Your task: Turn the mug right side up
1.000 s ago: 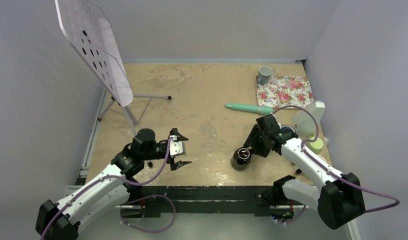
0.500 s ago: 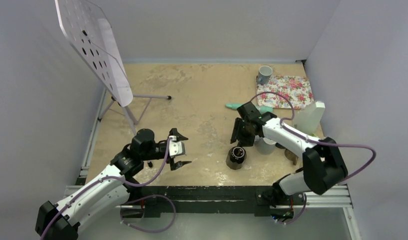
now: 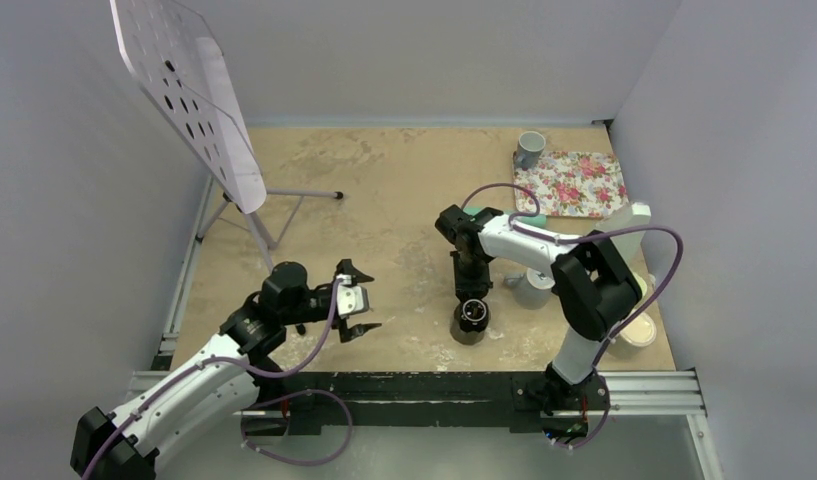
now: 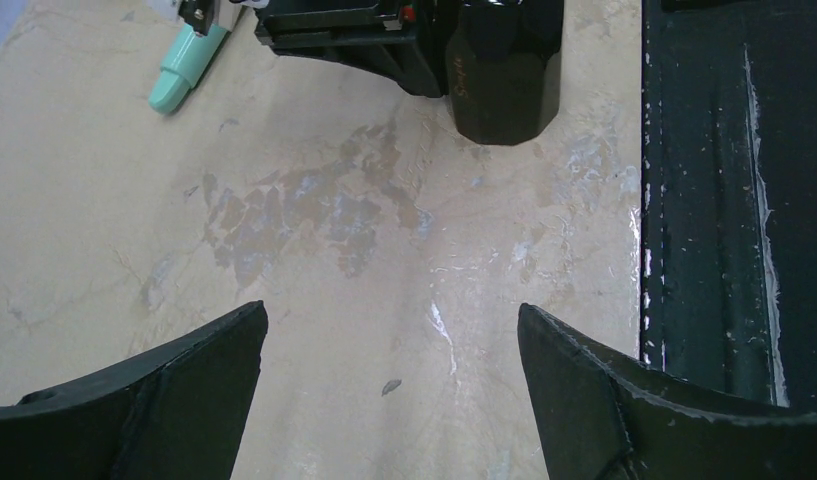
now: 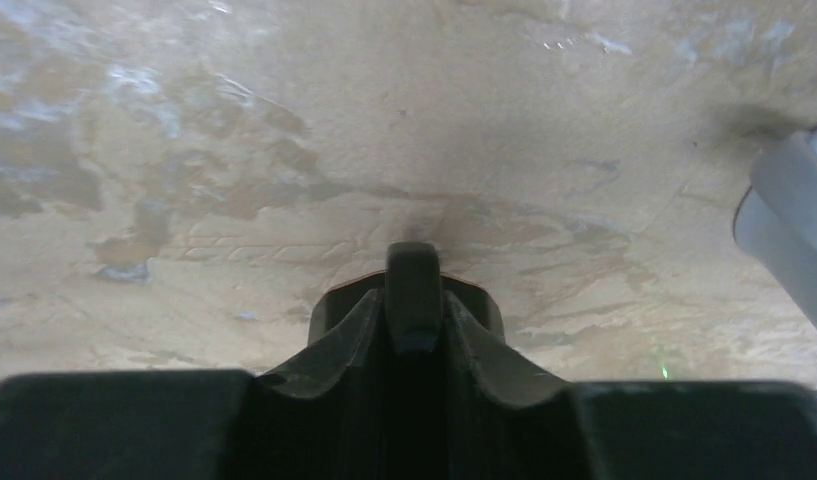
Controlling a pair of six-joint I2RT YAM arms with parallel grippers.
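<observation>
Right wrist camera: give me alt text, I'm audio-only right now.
The right pincer is closed on the handle of the black faceted mug. Beyond lies mottled beige tabletop, with the edge of a pale grey cup at right.

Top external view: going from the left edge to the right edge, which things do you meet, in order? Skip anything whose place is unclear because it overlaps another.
perforated board → left pincer → black mug → floral tray
</observation>
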